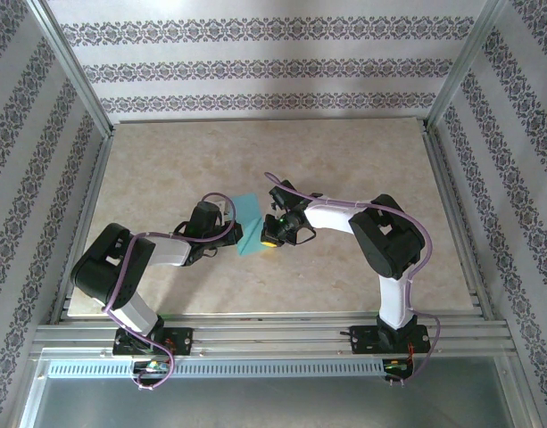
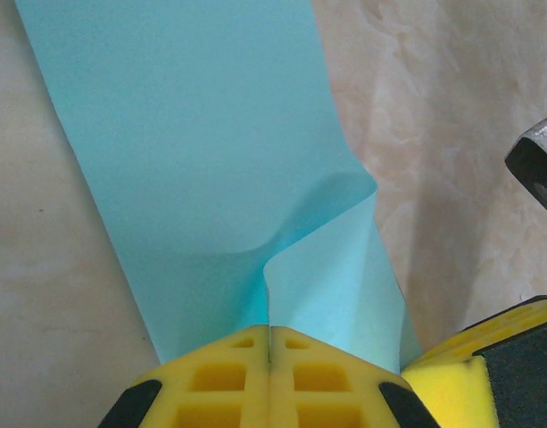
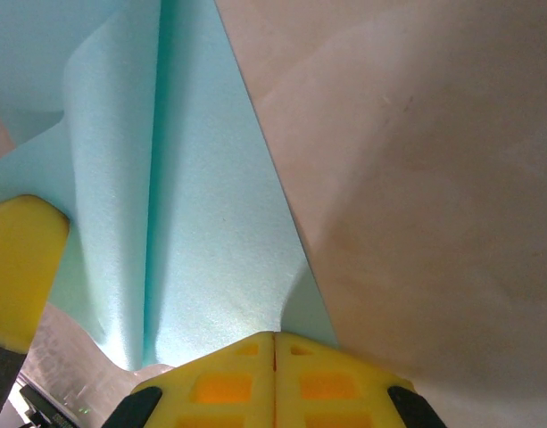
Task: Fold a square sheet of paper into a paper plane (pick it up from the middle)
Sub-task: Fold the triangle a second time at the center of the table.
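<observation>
Patterned wallpaper with dark floral bands lines the three walls around a pale, marbled counter (image 1: 166, 169), and from the overhead camera you see both arms reaching inward so that their wrists nearly meet at the middle of the counter. Between them lies the turquoise square sheet of paper (image 1: 250, 219), with the left tool (image 1: 233, 233) at its left side and the right tool (image 1: 269, 237), showing yellow, at its right side. From the left wrist camera, your left tool (image 2: 270, 370) sits at the bottom of the frame with its two yellow fingers (image 2: 219, 379) pressed together, pinching the near edge of the sheet of paper (image 2: 184, 134). The paper rises from that pinch in a soft buckle, one flap curling up and over, while the rest stretches away flat toward the top of the frame. The right tool's yellow pad (image 2: 474, 343) shows at the lower right, just beside the paper's edge. From the right wrist camera, your right tool (image 3: 275, 374) is likewise closed, its yellow fingers (image 3: 224, 383) meeting along a thin seam on the paper's near edge. The sheet (image 3: 211, 223) runs up and to the left with one long straight crease down it. The left tool's yellow finger (image 3: 19, 267) rests against the paper at the left edge.
</observation>
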